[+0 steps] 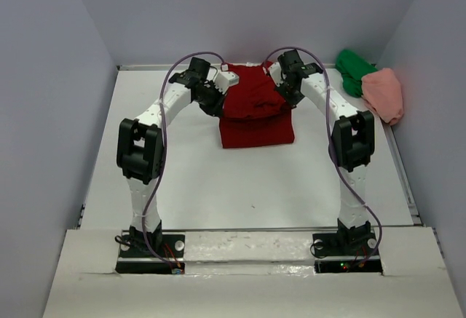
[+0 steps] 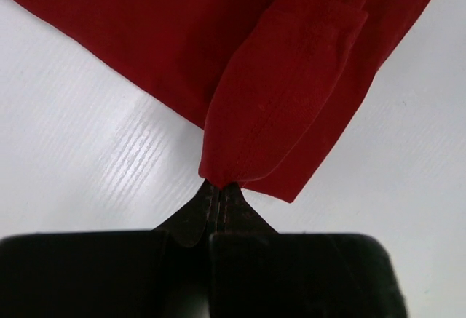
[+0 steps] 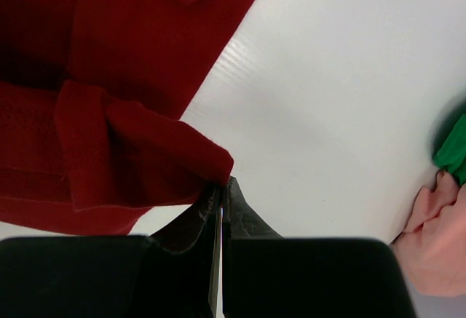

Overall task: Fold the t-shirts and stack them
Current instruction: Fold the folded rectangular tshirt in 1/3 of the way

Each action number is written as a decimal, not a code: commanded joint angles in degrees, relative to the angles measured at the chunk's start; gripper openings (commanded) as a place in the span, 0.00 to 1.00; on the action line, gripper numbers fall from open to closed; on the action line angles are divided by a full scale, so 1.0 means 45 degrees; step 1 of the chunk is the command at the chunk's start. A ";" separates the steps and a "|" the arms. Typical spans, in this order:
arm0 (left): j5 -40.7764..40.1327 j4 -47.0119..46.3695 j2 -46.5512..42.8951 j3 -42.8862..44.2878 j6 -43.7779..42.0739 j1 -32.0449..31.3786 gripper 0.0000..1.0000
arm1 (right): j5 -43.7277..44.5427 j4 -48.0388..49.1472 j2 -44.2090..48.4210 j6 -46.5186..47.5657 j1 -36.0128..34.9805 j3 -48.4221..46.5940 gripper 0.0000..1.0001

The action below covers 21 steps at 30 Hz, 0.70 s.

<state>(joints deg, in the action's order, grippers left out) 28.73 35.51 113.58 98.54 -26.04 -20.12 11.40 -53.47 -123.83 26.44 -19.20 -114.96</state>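
The dark red t-shirt [image 1: 256, 114] lies at the middle back of the table, its near part lifted and doubled toward the far part. My left gripper [image 1: 216, 94] is shut on the shirt's left edge; in the left wrist view a red corner [image 2: 269, 129] comes out of the pinched jaws [image 2: 218, 187]. My right gripper [image 1: 290, 91] is shut on the right edge, and a red fold [image 3: 145, 150] sits at its tips [image 3: 222, 185]. The bright green t-shirt [image 1: 354, 70] and the salmon pink t-shirt [image 1: 384, 94] lie crumpled at the back right.
White table [image 1: 218, 187] between grey walls. The pink shirt [image 3: 437, 238] and green shirt [image 3: 453, 150] show at the right edge of the right wrist view. Both arm bases stand at the near edge.
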 commanded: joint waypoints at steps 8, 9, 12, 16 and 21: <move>-0.0213 0.0196 0.1380 0.2105 -0.0307 0.0407 0.00 | 0.0202 0.0301 -0.1447 0.0687 0.0204 -0.2071 0.00; -0.0193 0.0138 0.1439 0.2164 -0.0287 0.0486 0.00 | 0.0182 0.0340 -0.1505 0.0688 0.0204 -0.2091 0.00; -0.0213 0.0078 0.1810 0.2515 -0.0287 0.0623 0.00 | 0.0240 0.0515 -0.1798 0.0785 0.0322 -0.2130 0.00; -0.0330 0.0079 0.2220 0.3042 -0.0424 0.0682 0.00 | 0.0182 0.0555 -0.2266 0.0902 0.0439 -0.2422 0.00; -0.0408 0.0039 0.2727 0.3511 -0.0463 0.0721 0.00 | 0.0240 0.0594 -0.2716 0.1059 0.0439 -0.2793 0.00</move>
<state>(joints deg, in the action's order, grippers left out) 27.68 35.44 125.23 110.91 -27.24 -17.17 11.73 -52.84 -134.85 29.89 -17.87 -123.87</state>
